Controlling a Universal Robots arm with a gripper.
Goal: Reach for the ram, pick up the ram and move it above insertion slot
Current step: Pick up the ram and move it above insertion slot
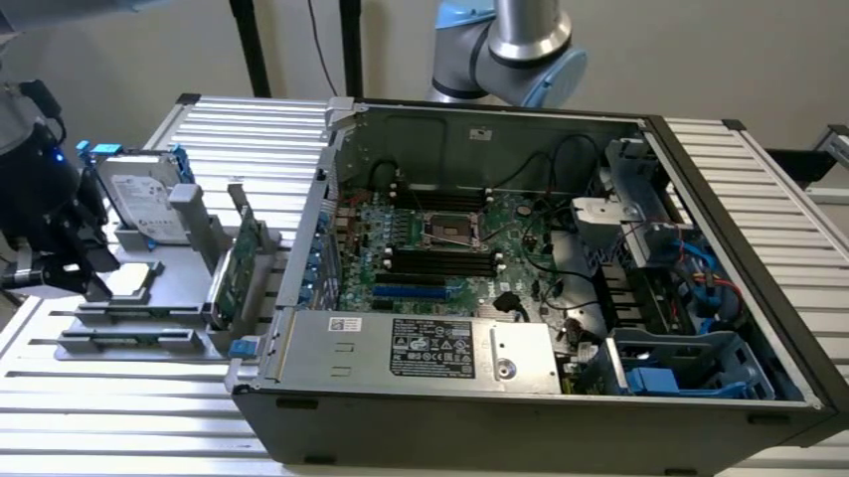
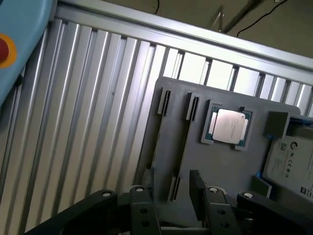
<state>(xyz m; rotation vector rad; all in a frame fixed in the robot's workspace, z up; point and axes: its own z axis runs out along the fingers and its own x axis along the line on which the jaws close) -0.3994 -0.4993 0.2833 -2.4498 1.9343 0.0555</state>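
Note:
My gripper point(image 1: 83, 276) hangs at the exterior view's left, over a grey parts holder point(image 1: 146, 298) beside the open computer case point(image 1: 531, 397). In the wrist view the gripper point(image 2: 169, 185) is open, its two black fingers point(image 2: 198, 188) standing either side of a narrow groove with end clips point(image 2: 173, 186) in the holder point(image 2: 230, 166). I cannot make out the ram; only a thin dark line runs along that groove. The motherboard's long black insertion slots point(image 1: 438, 260) lie inside the case, well to the exterior view's right of the gripper.
On the holder sit a silver processor point(image 2: 228, 126), a silver hard drive point(image 1: 139, 204) and an upright green card with a blue tab point(image 1: 237, 273). The case wall point(image 1: 312, 248) stands between the holder and the motherboard. A ribbed metal table point(image 1: 119, 417) lies underneath.

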